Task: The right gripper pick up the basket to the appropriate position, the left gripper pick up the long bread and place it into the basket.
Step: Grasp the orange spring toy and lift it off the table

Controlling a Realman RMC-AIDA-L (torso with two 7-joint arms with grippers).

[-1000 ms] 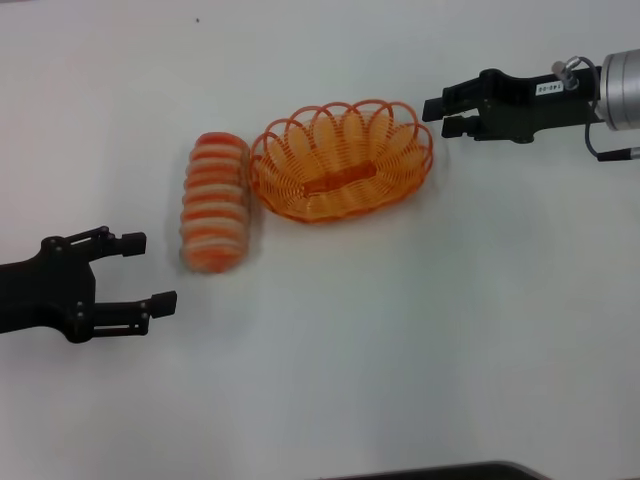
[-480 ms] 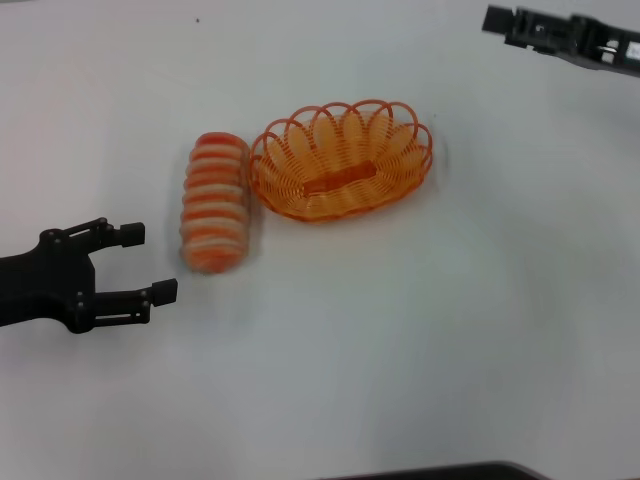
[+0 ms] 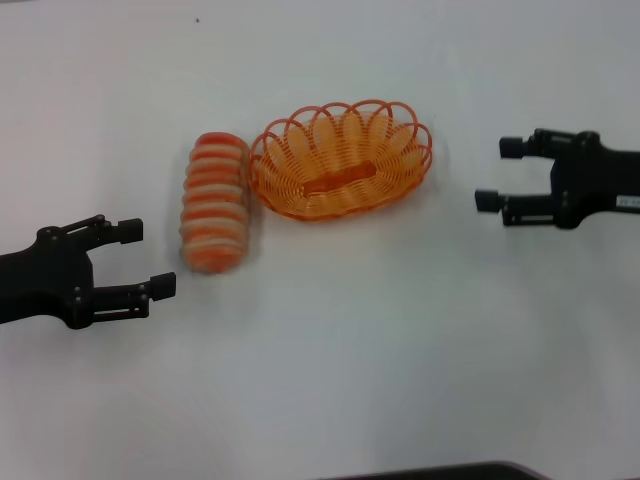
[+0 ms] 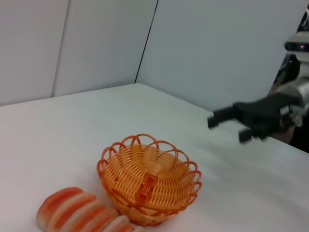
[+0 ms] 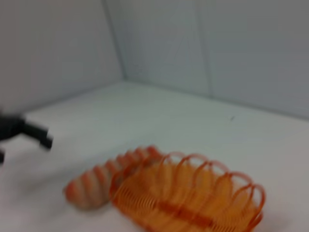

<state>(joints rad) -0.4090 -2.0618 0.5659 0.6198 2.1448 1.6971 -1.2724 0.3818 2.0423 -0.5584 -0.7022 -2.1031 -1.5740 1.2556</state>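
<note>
The orange wire basket sits empty on the white table, also in the left wrist view and the right wrist view. The striped long bread lies right beside the basket's left end, also in the left wrist view and the right wrist view. My right gripper is open and empty, a short way to the right of the basket; it also shows in the left wrist view. My left gripper is open and empty, just left of the bread's near end.
The white table spreads around the objects. Grey wall panels stand beyond its far edge. A dark edge shows at the bottom of the head view.
My right gripper has swung from the basket's upper right, up to the far right corner, then down to the basket's right side, now open. My left gripper barely moved.
</note>
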